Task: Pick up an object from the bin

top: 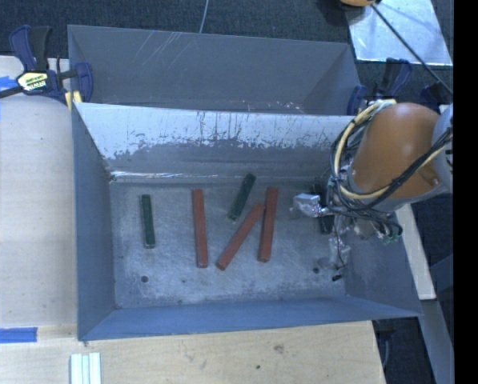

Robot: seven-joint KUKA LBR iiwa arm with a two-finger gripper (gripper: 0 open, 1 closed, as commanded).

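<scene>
My gripper (337,256) hangs low over the right end of the bin floor, close to the right wall. Nearest beside it is a red-brown stick (267,224), lying almost upright in the view and well to the gripper's left, apart from it. A second red-brown stick (240,237) leans diagonally against that one's left side. A short dark green stick (241,196) lies just above them, towards the back wall. A dark green stick lies under the gripper, partly hidden by it.
Further left lie another red-brown stick (199,227) and a green stick (146,221), each lying alone. The bin's sloped walls rise on all sides, and the right wall is close beside the gripper.
</scene>
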